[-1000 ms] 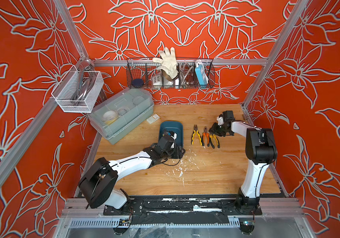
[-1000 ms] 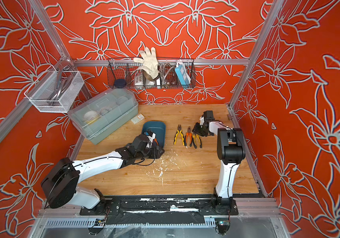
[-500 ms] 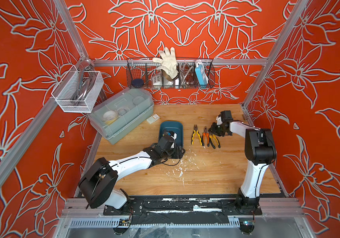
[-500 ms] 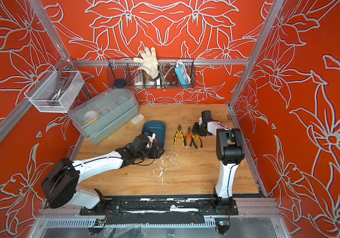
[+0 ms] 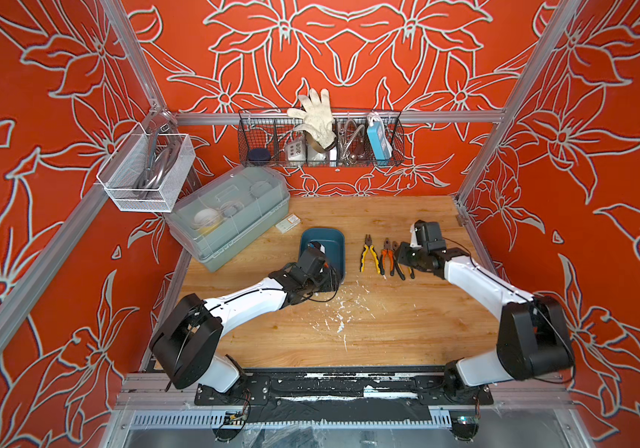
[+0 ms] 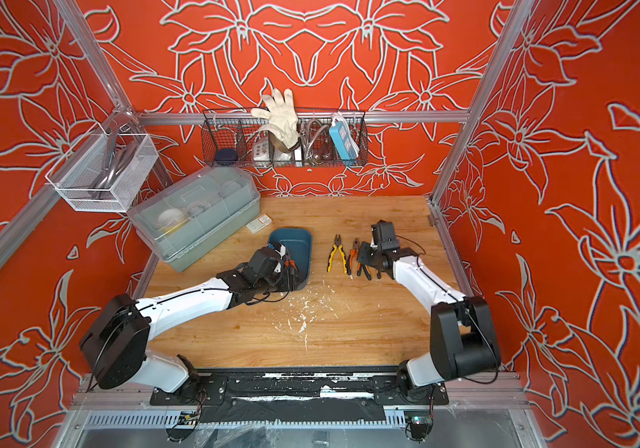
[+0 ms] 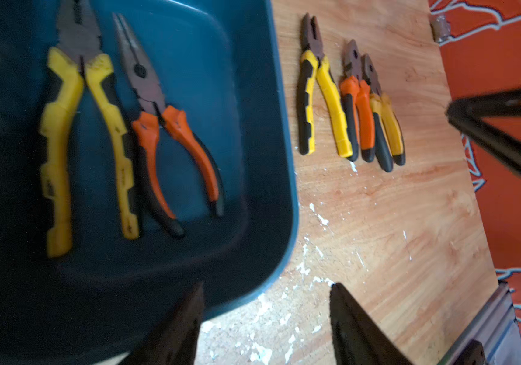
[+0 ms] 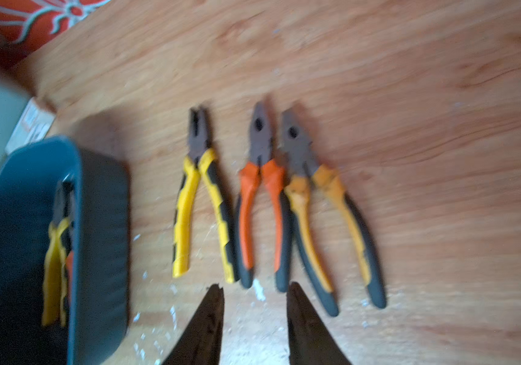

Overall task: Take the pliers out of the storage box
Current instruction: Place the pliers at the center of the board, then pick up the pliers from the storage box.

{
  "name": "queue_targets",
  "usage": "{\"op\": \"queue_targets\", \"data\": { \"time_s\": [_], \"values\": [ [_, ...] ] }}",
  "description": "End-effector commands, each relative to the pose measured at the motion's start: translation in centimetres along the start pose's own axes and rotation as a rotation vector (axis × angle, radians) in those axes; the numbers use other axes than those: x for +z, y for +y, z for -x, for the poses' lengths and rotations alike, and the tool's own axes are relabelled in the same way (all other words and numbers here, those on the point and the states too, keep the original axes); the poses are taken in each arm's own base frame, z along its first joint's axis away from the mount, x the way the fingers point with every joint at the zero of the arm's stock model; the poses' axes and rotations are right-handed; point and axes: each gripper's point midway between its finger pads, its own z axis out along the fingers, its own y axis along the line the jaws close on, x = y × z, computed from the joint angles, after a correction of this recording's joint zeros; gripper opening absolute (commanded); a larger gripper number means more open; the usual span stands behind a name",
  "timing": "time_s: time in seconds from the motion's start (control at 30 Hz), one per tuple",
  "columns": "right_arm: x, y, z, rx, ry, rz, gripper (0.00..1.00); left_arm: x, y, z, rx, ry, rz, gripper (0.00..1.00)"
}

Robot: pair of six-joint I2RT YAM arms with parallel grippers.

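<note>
Right arm (image 5: 477, 279) withdrew; both jaws parted, empty; pliers (image 5: 368, 248) noses toward back wall (image 5: 349, 58).

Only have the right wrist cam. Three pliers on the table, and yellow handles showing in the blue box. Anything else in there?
Observer: Yes. Two pairs lie side by side in the box: the yellow-handled pliers and orange-handled long-nose pliers.
Operator: Left gripper on either one?
Observer: No. The left gripper is open and empty, over the near end of the box.
Operator: Which way does the long-nose pair point?
Observer: Its handles face the left gripper and its tip points away from it.
</note>
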Motion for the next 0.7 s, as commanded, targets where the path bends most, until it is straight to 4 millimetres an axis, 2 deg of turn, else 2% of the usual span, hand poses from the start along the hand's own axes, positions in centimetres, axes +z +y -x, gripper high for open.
{"op": "queue_targets", "data": {
  "time_s": [0.0, 0.07, 0.13, 0.27, 0.37, 0.43, 0.57, 0.67],
  "values": [
    [-0.1, -0.2, -1.2, -0.087, -0.092, 0.004, 0.36, 0.5, 3.0, -0.2, -0.07, 0.037, 0.089, 0.64],
    [0.1, -1.4, -2.1, -0.072, -0.147, -0.012, 0.37, 0.5, 3.7, 0.1, -0.074, 0.04, 0.108, 0.64],
    [-0.3, -0.9, -2.3, -0.075, -0.159, 0.028, 0.37, 0.1, 4.1, 0.6, -0.055, 0.037, 0.142, 0.63],
    [-1.0, -0.2, -1.8, -0.067, -0.187, 0.063, 0.37, -0.2, 3.5, 1.8, -0.023, 0.015, 0.142, 0.64],
    [-1.0, -0.6, -2.0, -0.058, -0.181, 0.045, 0.37, 0.0, 2.8, 2.7, -0.033, 0.037, 0.155, 0.64],
    [-1.2, -0.4, -1.9, -0.057, -0.183, 0.053, 0.36, 0.5, 2.8, 3.3, -0.021, 0.047, 0.187, 0.61],
    [-1.7, -0.4, -1.7, -0.059, -0.197, 0.052, 0.36, 1.3, 4.2, 4.6, 0.041, 0.067, 0.33, 0.45],
    [-2.0, -0.4, -1.7, -0.059, -0.203, 0.052, 0.36, 1.5, 4.9, 5.5, 0.102, 0.085, 0.413, 0.43]
  ]
}}
